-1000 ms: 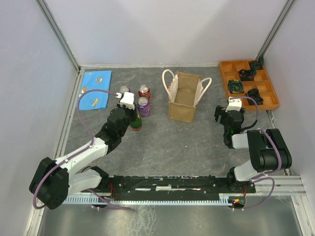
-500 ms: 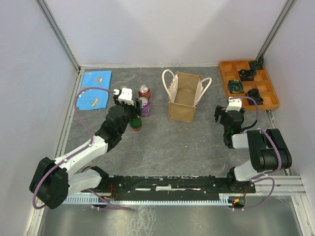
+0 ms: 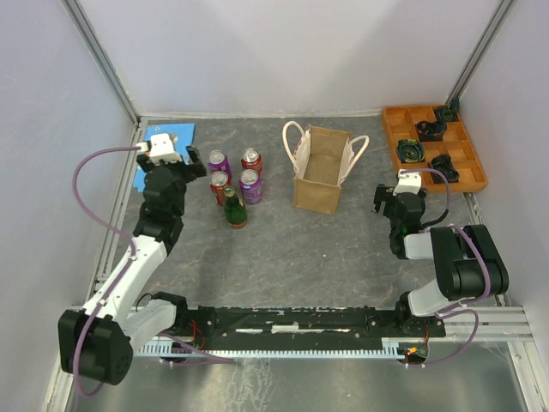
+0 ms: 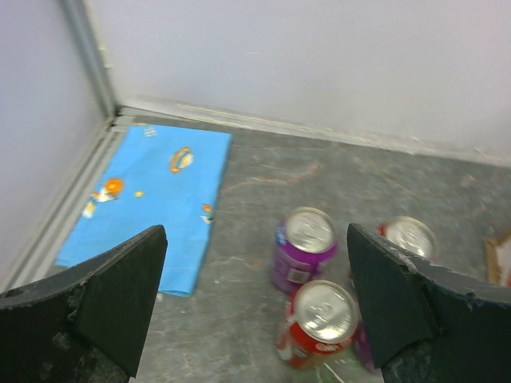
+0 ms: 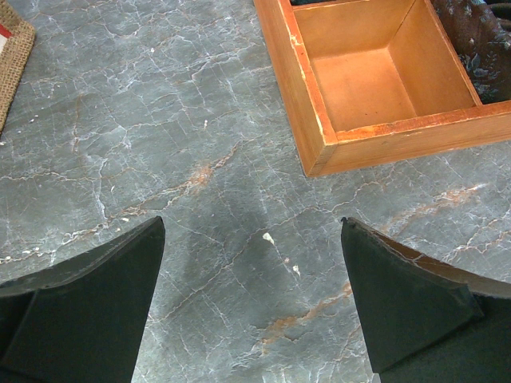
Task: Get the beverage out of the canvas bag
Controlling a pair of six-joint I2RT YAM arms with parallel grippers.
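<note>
The canvas bag stands upright and open at mid-table, its white handles flopped to either side; nothing shows inside its open top. A green bottle stands on the table left of it, in front of two purple and two red cans. My left gripper hangs open and empty to the left of the cans, apart from the bottle. From the left wrist camera, the left gripper frames a purple can and a red can below it. My right gripper rests open and empty right of the bag, above bare table in its own view.
A blue cloth lies at the back left by the wall rail. An orange compartment tray holding dark items sits at the back right; its near corner lies just ahead of the right fingers. White walls enclose the table.
The left gripper opened, let go of the green bottle and pulled back to the left toward the blue cloth. The bottle stays standing by the cans. The right arm has not moved.
</note>
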